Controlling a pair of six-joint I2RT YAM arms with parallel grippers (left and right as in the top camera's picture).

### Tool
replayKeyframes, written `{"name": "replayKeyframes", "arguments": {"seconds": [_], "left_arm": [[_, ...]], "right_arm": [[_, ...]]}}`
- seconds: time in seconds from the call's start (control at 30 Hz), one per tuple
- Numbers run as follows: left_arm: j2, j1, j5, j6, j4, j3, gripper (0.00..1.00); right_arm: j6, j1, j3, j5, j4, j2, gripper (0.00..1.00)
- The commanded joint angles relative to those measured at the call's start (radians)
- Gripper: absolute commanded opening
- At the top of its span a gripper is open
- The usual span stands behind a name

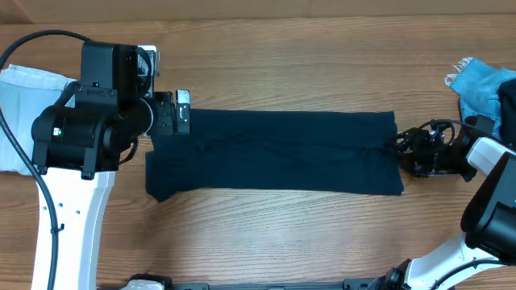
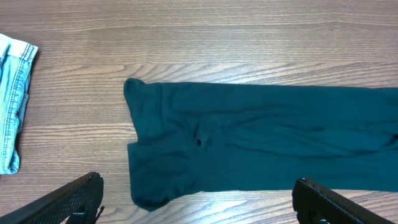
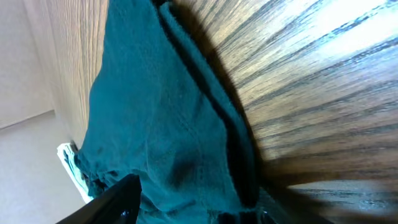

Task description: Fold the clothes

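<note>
The navy garment [image 1: 274, 153] lies flat as a long strip at the centre of the table [image 1: 306, 56]. The left gripper [image 1: 182, 113] hovers over its left end, jaws fully released. The right gripper [image 1: 403, 151] meets its right edge; its jaws are part open.

Light wood-grain table [image 1: 322, 242]

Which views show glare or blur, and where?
Right wrist: strong glare washes out the table at upper right, and the close garment looks soft, with a dark shadow along its folded edge. Overhead and left wrist: evenly lit and sharp.
</note>
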Motion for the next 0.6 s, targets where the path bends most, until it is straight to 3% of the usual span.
{"name": "replayKeyframes", "arguments": {"seconds": [0.0,0.27,0.47,0.57], "left_arm": [[0.003,0.002,-0.013,-0.013,0.004,0.002,1.00],[0.003,0.002,-0.013,-0.013,0.004,0.002,1.00],[0.003,0.002,-0.013,-0.013,0.004,0.002,1.00],[0.003,0.002,-0.013,-0.013,0.004,0.002,1.00]], "right_arm": [[-0.022,0.034,-0.103,0.413,-0.005,0.146,0.63],[-0.076,0.034,-0.111,0.239,0.004,0.146,0.62],[-0.079,0.034,-0.111,0.229,0.031,0.146,0.53],[-0.058,0.034,-0.111,0.250,0.044,0.146,0.55]]}}
